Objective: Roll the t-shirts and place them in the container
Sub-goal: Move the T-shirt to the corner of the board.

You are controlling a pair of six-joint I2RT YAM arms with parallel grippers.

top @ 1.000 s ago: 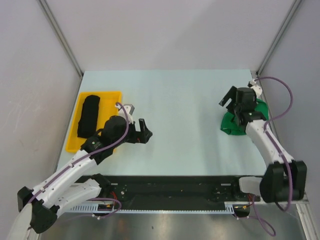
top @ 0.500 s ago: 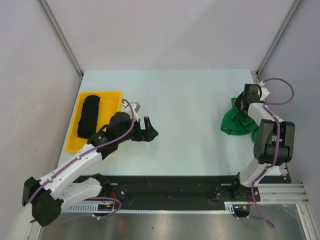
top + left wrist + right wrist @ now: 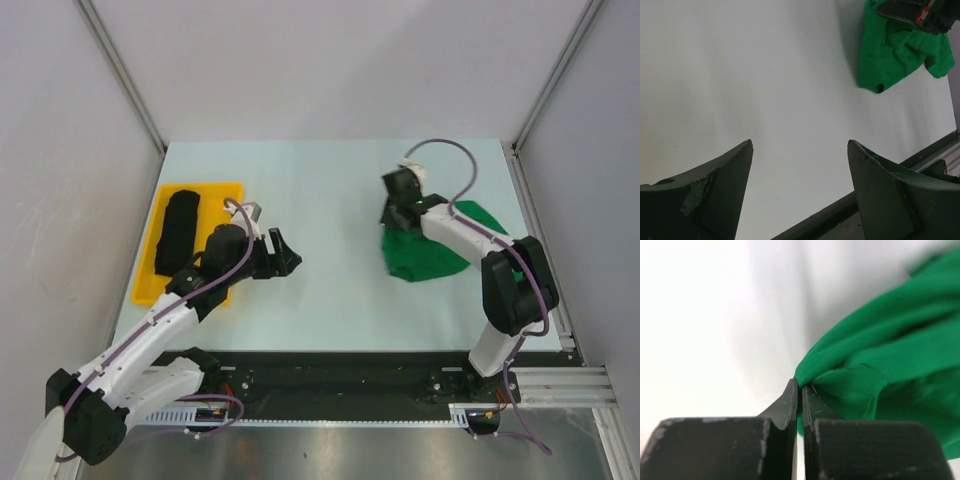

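Black t-shirt (image 3: 180,232), rolled into a long bundle, lies in the yellow tray (image 3: 225,190) at the left edge of the worktop (image 3: 340,180). Just right of the tray hangs the left pincer (image 3: 284,252), jaws spread wide (bare worktop shows in the gap). Further right, the right pincer (image 3: 392,215) is pinched tight on the left edge of the green t-shirt (image 3: 430,255), which lies rumpled on the worktop's right side.

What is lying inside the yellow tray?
A black rolled t-shirt lies lengthwise inside the yellow tray. The left arm covers the tray's near right corner, so what is there cannot be seen.
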